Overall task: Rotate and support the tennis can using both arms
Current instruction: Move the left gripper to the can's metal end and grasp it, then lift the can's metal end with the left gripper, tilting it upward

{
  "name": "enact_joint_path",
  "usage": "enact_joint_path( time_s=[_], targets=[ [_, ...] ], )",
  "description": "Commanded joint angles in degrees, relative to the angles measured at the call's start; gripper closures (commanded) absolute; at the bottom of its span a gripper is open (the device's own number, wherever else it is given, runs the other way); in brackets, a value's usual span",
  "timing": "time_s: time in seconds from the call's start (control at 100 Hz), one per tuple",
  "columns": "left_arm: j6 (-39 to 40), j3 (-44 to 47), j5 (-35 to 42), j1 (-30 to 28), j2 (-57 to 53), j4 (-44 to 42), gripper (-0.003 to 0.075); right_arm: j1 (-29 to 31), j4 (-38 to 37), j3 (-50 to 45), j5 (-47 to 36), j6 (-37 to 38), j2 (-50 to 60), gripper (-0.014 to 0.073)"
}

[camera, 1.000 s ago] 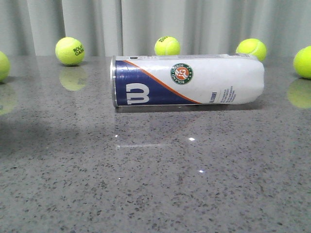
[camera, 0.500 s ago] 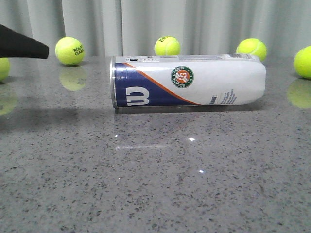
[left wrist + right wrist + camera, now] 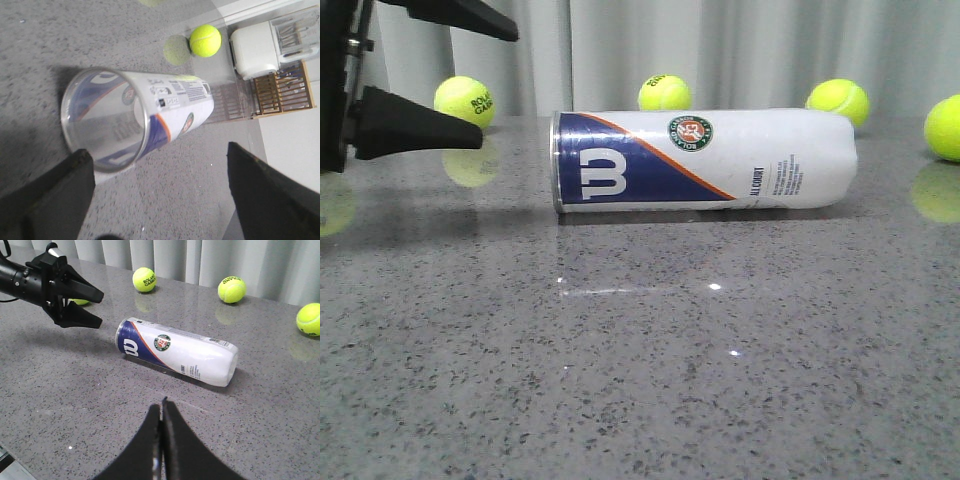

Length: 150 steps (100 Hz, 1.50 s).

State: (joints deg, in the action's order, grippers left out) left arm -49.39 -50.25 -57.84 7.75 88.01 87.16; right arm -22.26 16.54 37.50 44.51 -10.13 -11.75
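Since a moment ago the left gripper (image 3: 485, 80) has swung in at upper left, jaws spread. The can (image 3: 705, 160) lies lengthwise, open rim facing it. The right gripper (image 3: 161, 422), pinched closed, hangs farther off.

The tennis can (image 3: 705, 160) is white with a navy section bearing a white "W", an orange stripe, a round green-and-orange badge and a silver rim; the tennis balls (image 3: 664, 93) are yellow-green; the surface (image 3: 640, 380) is grey speckled with black; the left gripper (image 3: 495, 80) is black; the right gripper (image 3: 161, 412) is black too.
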Motion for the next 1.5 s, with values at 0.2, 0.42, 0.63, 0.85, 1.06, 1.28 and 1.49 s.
enact_joint_path(
  time_s=[0.2, 0.42, 0.63, 0.85, 1.06, 1.28, 1.49],
  targets=[
    [-0.54, -8.34, -1.11, 5.68, 5.67, 5.59, 0.0205, 0.35, 0.91, 1.35, -3.99, -0.33, -0.74, 0.0653],
    [-0.54, -8.59, -6.11, 6.87, 9.65, 9.63, 0.0279, 0.35, 0.91, 1.35, -3.99, -0.33, -0.74, 0.0653],
    [-0.54, -8.59, -8.34, 6.99, 10.52, 10.67, 0.0543, 0.35, 0.91, 1.35, -3.99, -0.33, -0.74, 0.0653],
    [-0.54, -8.59, -10.63, 6.99, 10.52, 12.03, 0.0739, 0.35, 0.91, 1.35, -3.99, -0.33, -0.74, 0.0653],
    [-5.62, -8.59, -13.18, 6.99, 10.52, 13.74, 0.0739, 0.35, 0.91, 1.35, -3.99, -0.33, -0.74, 0.0653],
    [-7.91, -8.59, -12.33, 6.99, 6.10, 15.65, 0.0739, 0.35, 0.91, 1.35, -3.99, -0.33, -0.74, 0.0653],
    [-7.69, -10.68, 0.10, 6.99, -3.92, 4.85, 0.0739, 0.35, 0.91, 1.35, -3.99, -0.33, -0.74, 0.0653]
  ],
)
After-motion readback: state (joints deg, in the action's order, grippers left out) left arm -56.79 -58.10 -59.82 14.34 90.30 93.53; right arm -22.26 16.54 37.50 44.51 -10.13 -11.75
